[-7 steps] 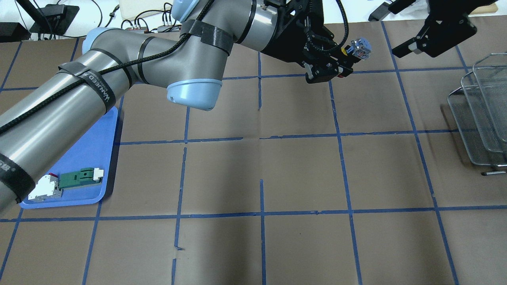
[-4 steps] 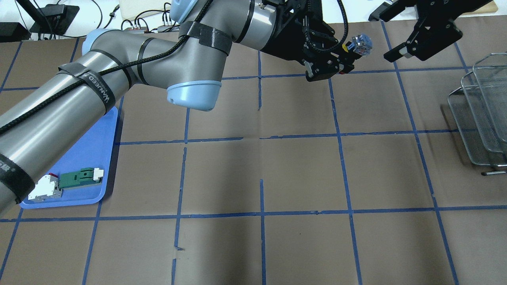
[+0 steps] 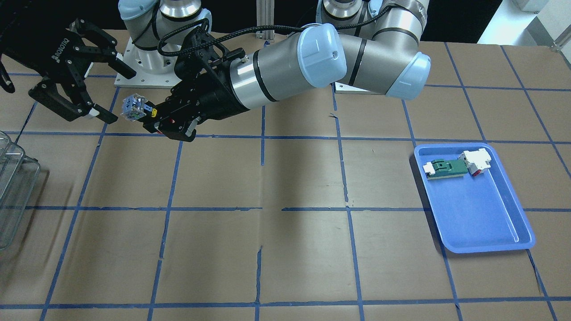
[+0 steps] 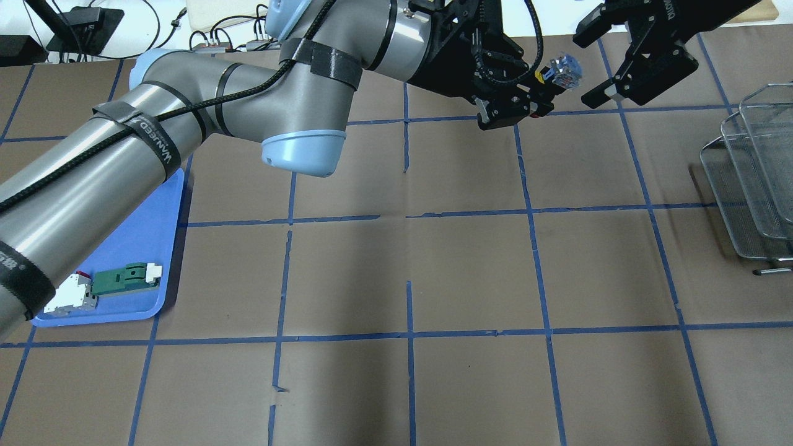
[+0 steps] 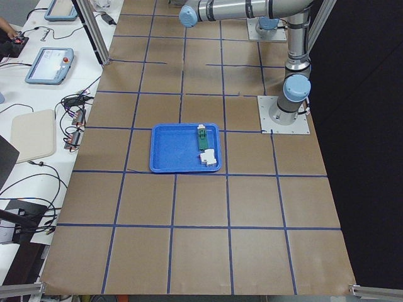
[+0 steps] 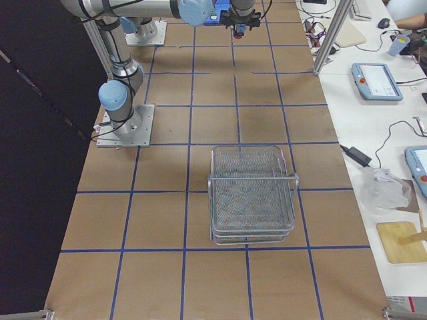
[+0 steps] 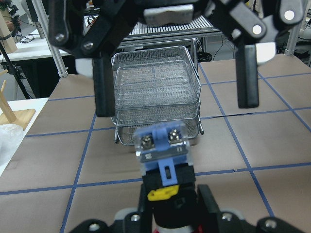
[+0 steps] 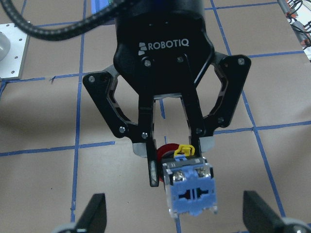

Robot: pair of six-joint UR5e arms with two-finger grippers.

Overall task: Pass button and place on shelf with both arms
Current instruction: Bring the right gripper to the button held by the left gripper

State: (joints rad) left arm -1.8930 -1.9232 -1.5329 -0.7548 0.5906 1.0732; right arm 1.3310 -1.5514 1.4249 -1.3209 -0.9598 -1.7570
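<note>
My left gripper is shut on the button by its red cap end and holds it in the air, clear bluish block pointing outward. The button also shows in the front view, the left wrist view and the right wrist view. My right gripper is open and faces it, a finger on each side of the block's end, apart from it. In the left wrist view its fingers stand spread just beyond the block. The wire-mesh shelf stands at the table's right.
A blue tray at the left holds a green-and-white flat part and a white block. The shelf also shows in the exterior right view and behind the button in the left wrist view.
My right gripper has moved left, staying open, and now has its fingertips on either side of the button's block. My left gripper with the button has barely shifted.
</note>
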